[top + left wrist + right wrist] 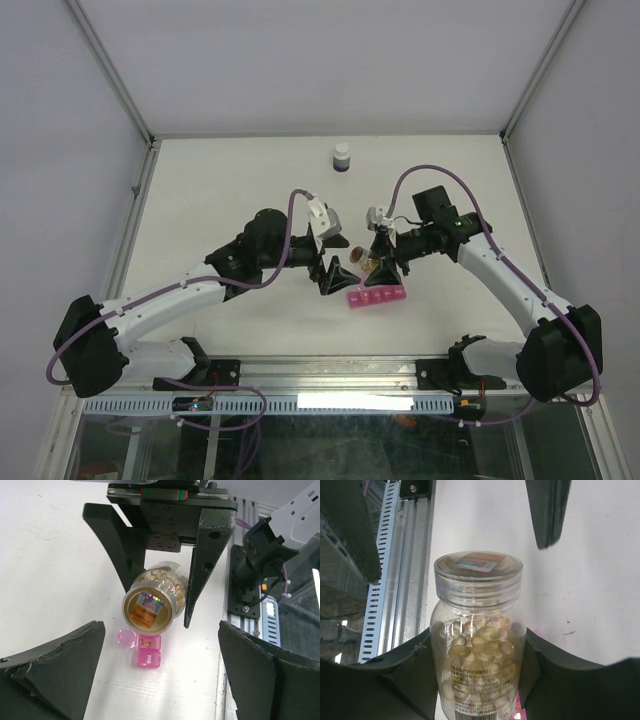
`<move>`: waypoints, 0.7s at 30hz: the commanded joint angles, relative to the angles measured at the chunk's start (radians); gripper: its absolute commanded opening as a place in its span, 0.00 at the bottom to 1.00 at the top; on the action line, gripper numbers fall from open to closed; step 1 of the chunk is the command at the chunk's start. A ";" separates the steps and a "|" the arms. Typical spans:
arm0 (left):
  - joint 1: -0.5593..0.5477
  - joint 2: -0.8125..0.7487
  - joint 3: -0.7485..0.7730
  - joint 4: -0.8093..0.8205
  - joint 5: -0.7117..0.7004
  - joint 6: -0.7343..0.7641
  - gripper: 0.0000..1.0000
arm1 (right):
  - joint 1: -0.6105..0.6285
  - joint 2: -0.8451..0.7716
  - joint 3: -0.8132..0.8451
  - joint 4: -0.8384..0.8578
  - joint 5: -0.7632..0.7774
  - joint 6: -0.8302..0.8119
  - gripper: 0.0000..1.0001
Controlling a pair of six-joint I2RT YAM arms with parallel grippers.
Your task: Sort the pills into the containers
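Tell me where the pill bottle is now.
Centre table in the top view: the bottle is clamped in the right end effector, just beyond the pink organiser, facing the open left end effector.

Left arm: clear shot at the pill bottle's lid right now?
Likely yes: the left tool is open and faces the lid head-on, with nothing between. The right tool grips the bottle by its body, leaving the lid bare.

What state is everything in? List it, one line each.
Left claw: open, empty.
Right claw: shut on the small clear pill-filled bottle.
Small clear pill-filled bottle: clear lid on, held tilted.
Pink translucent plastic pill organiser: lying flat, Wed lid shut.
Dark white-capped bottle: upright, capped.
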 commanded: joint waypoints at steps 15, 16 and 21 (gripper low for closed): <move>-0.006 -0.356 -0.288 0.313 -0.161 -0.316 0.99 | -0.010 -0.019 0.043 -0.003 -0.096 -0.072 0.00; -0.006 -0.363 -0.287 0.314 -0.175 -0.338 0.99 | -0.012 -0.019 0.042 -0.003 -0.098 -0.073 0.00; -0.003 -0.371 -0.261 0.326 -0.309 -0.492 0.99 | -0.019 -0.018 0.039 -0.002 -0.105 -0.074 0.00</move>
